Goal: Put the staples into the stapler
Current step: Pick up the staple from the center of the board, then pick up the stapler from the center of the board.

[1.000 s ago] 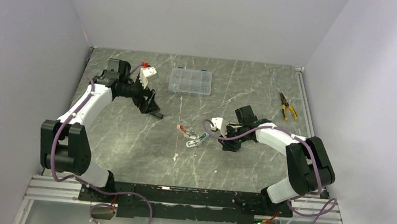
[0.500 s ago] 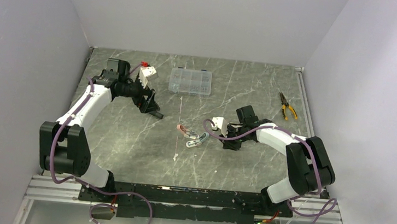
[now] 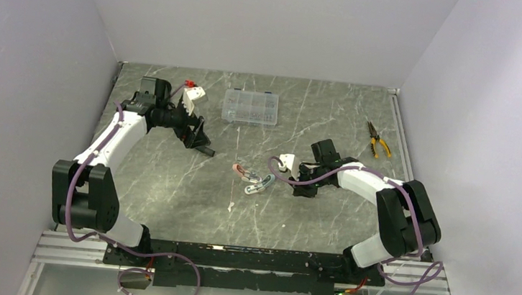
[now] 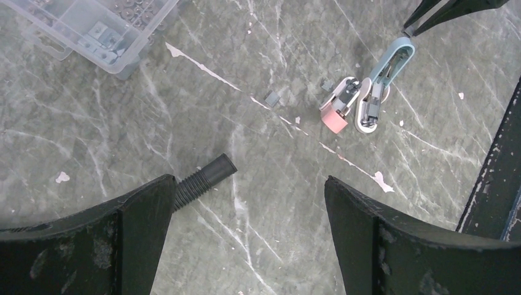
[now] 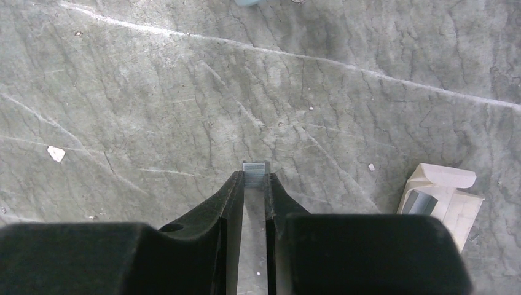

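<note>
- Right gripper (image 5: 255,179): jaws drawn nearly together, clamped on a short strip of staples (image 5: 255,166). The silvery strip poked out just past the fingertips, low over the marbled table (image 5: 153,92).
- A small white carton (image 5: 439,195) lay on the table just to one side of the right gripper, apart from the fingers.
- Left gripper (image 4: 247,184): jaws spread wide, nothing between them, held above the table at the far left.
- A black ribbed stub (image 4: 203,178) lay on the table beside one left finger (image 4: 123,246).
- Pink stapler (image 4: 336,112) and blue stapler (image 4: 384,77) lay side by side near mid-table, between the two arms. Could not tell whether they touched.
- The right gripper's tips sat close to the blue stapler's end, seen from the left wrist.
- Clear organiser box (image 3: 250,107) stood at the far edge.
- Yellow-handled pliers (image 3: 379,139) lay far right, well apart.
</note>
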Controlling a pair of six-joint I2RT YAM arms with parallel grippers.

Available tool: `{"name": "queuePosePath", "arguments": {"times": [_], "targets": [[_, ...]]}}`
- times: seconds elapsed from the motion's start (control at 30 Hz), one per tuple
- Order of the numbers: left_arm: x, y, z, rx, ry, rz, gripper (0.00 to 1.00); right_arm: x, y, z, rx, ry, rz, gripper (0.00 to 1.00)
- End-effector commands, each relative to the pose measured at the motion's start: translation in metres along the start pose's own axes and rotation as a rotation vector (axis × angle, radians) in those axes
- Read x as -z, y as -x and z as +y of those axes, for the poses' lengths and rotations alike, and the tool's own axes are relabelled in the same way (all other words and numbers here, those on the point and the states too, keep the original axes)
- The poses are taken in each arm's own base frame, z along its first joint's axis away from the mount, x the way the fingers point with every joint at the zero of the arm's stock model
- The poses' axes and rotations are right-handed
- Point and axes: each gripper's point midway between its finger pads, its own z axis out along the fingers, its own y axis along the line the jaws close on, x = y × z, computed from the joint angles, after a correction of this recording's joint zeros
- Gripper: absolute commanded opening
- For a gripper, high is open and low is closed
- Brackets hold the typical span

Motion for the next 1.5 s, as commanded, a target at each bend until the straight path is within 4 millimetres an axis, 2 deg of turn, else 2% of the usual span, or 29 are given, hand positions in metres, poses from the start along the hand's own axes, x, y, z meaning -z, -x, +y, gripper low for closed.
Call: {"name": "queuePosePath", "arguments": {"times": [0.0, 0.1, 0.37, 0.63, 0.8, 0.87, 0.93, 1.0, 1.2, 1.37, 1.47], "targets": [[0.005, 0.013, 0.009, 0.004, 0.058, -0.04, 0.95, 0.007, 0.0, 0.006, -0.019, 0.018, 0.017, 0.1], [0.007, 0.015, 0.015, -0.005, 0.107, -0.058, 0.95, 0.016, 0.013, 0.001, -0.004, 0.011, 0.001, 0.08], [0.011, 0.027, 0.012, -0.01, 0.114, -0.113, 0.95, 0.044, 0.043, -0.012, 0.026, -0.033, -0.018, 0.05], [0.009, 0.029, 0.014, 0.065, 0.098, -0.093, 0.95, 0.07, 0.089, -0.026, 0.021, -0.079, -0.088, 0.05], [0.019, 0.041, 0.013, 0.03, 0.137, -0.142, 0.95, 0.076, 0.101, -0.028, -0.002, -0.118, -0.124, 0.04], [0.021, 0.045, 0.004, 0.016, 0.096, -0.152, 0.95, 0.079, 0.103, -0.029, -0.008, -0.135, -0.134, 0.04], [0.025, 0.05, -0.013, -0.008, -0.006, -0.185, 0.95, 0.082, 0.106, -0.031, -0.014, -0.154, -0.144, 0.03], [0.024, 0.056, -0.02, 0.022, -0.051, -0.212, 0.95, 0.085, 0.11, -0.033, -0.023, -0.165, -0.154, 0.03], [0.021, 0.065, -0.014, 0.105, -0.055, -0.229, 0.95, 0.093, 0.12, -0.038, -0.041, -0.202, -0.18, 0.03], [0.036, 0.072, 0.005, 0.075, 0.149, -0.279, 0.95, 0.098, 0.123, -0.041, -0.055, -0.229, -0.185, 0.03], [0.051, 0.074, 0.027, 0.114, 0.34, -0.319, 0.95, 0.103, 0.126, -0.042, -0.055, -0.243, -0.191, 0.03]]}}
